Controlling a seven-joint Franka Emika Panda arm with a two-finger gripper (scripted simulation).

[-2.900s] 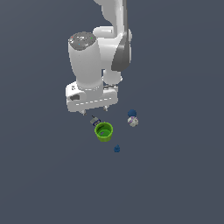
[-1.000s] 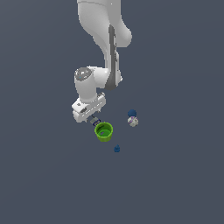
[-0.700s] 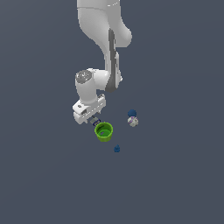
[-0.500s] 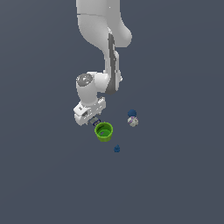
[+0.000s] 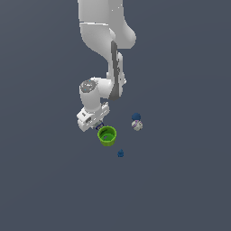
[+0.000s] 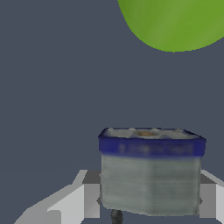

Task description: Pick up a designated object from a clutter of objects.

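**Arm bent low over the block**

In the exterior view the white arm (image 5: 106,40) comes down from the upper centre of the frame, narrows past a dark seam, and folds at the wrist toward the exterior view's left. The hand ends just left of centre, tilted, with the gripper (image 5: 96,127) low against the grey floor (image 5: 180,180).

The block (image 6: 151,170) fills the lower middle of the wrist view: a boxy grey body with a dark blue band across its far end. A pale finger (image 6: 70,203) shows to one side of it and a second at the frame's edge on the other side, so the block sits between the fingers. Whether they press on it cannot be told. In the exterior view only a dark sliver of the block (image 5: 100,127) peeks out beside the hand.

The green cup (image 5: 107,135) stands just below and right of the gripper, near the block but apart from it; in the wrist view its rim curves across the upper right. The blue-and-white pair (image 5: 136,122) lies right of the cup, well clear of the hand. The tiny blue lump (image 5: 120,154) sits below the cup, toward lower centre.
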